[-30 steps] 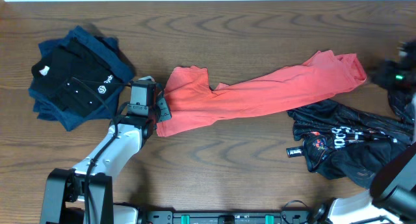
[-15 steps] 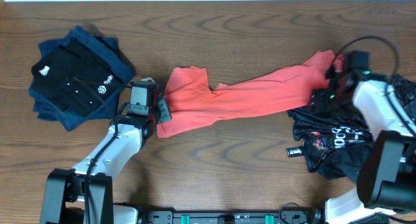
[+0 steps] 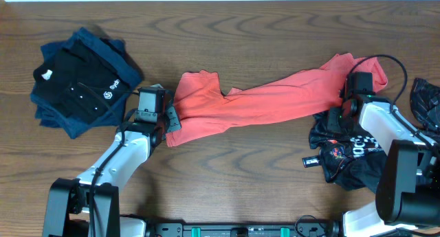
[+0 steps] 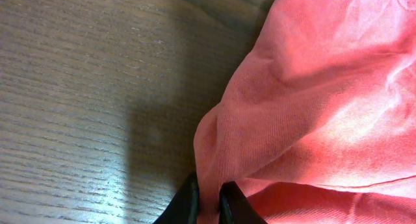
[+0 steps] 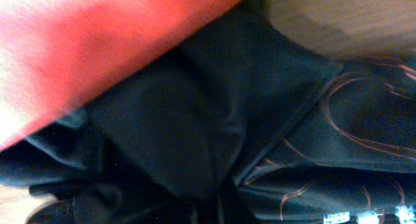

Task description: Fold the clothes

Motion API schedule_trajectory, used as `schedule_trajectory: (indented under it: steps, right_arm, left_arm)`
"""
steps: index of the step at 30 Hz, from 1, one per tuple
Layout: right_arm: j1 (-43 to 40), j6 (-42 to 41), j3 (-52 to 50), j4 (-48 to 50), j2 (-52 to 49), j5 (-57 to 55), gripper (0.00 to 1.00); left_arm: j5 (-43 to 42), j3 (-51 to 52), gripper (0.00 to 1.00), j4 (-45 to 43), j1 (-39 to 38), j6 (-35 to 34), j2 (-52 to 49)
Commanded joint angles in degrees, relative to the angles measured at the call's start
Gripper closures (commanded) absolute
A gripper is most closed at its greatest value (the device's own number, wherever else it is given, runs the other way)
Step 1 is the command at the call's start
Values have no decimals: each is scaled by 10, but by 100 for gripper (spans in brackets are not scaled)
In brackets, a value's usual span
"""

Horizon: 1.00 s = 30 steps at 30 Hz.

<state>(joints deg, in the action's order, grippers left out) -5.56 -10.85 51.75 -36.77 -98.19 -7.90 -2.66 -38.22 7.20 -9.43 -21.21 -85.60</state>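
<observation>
Coral-red T-shirt: crumpled long band | left tool pinching its edge | right tool: cannot tell

Overhead faces straight down; wrist views sit close, sharing the coral T-shirt.

The wooden table carried a red T-shirt stretched out long; a pile of dark shirts lay left of it, a black jersey touching its right end.
</observation>
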Motion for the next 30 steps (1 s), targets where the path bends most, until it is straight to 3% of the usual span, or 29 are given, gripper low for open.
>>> schedule_trajectory:
  steps: [1,5,15,22,27,30]
  right_arm:
    - [-24,-144,-20,-53,4,-80,99]
    - [-78,-210,-20,-85,75,-88,99]
    - [-227,-211,-19,-120,312,-157,99]
    - [-280,-301,-19,-209,354,-192,97]
    - [-294,-324,-19,-215,355,-175,70]
    - [-292,-269,-19,-180,355,-101,68]
  left_arm:
    - [1,2,89,5,0,-5,4]
    - [1,2,89,7,0,-5,4]
    - [1,2,88,7,0,-5,4]
    - [1,2,88,7,0,-5,4]
    - [1,2,87,7,0,-5,4]
    - [1,2,66,6,0,-5,4]
